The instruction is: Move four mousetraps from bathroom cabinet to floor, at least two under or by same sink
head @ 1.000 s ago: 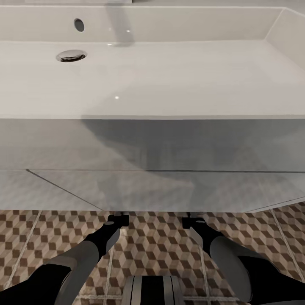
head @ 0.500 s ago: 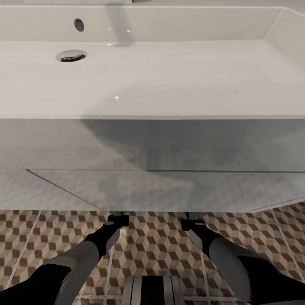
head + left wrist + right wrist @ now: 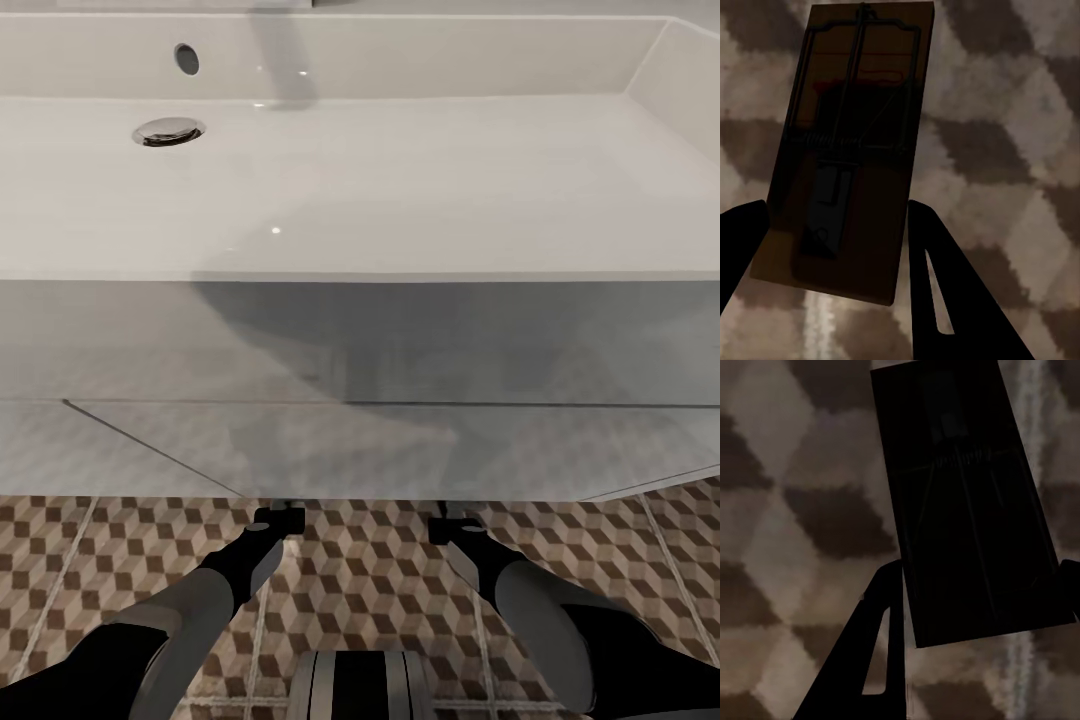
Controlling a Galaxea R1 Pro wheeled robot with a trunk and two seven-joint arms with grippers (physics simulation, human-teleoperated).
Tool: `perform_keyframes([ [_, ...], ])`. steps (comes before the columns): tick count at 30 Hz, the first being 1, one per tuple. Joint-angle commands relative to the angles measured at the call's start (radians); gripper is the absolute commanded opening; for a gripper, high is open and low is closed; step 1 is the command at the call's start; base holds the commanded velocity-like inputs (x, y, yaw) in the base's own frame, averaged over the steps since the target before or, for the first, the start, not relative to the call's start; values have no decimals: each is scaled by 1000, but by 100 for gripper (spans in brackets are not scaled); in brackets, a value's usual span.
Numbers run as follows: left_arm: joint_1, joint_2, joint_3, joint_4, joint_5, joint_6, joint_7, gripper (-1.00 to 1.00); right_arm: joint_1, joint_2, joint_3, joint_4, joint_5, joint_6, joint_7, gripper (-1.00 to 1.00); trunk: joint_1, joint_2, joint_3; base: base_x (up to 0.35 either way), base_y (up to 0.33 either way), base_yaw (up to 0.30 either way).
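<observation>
A brown wooden mousetrap (image 3: 847, 150) with dark metal parts sits between the fingers of my left gripper (image 3: 836, 210), which is shut on its long edges just over the cube-patterned bathroom floor (image 3: 1005, 135). A second mousetrap (image 3: 967, 510), deep in shadow, is held the same way by my right gripper (image 3: 982, 566). In the head view both forearms, the left arm (image 3: 240, 570) and the right arm (image 3: 500, 580), reach under the white vanity (image 3: 400, 350) that carries the bathroom sink (image 3: 400, 180); the vanity hides the fingers and traps there. The cabinet is out of view.
The sink has a chrome drain (image 3: 168, 131) at its back left and an overflow hole (image 3: 186, 58). The vanity front overhangs the tiled floor (image 3: 370, 570) close ahead of my base (image 3: 360, 685). Floor tiles run on to either side.
</observation>
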Motion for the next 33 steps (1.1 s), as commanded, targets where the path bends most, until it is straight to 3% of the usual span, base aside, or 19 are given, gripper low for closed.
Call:
perform_keyframes([
  [1,0,0,-9,-1,7,2,6,-100,0,0,-8,-1,8,3,0,-100,0,0,-1,0,0,0],
  [33,0,0,-9,-1,7,0,6,-100,0,-1,-7,7,6,30,31,-100,0,0,-1,0,0,0],
])
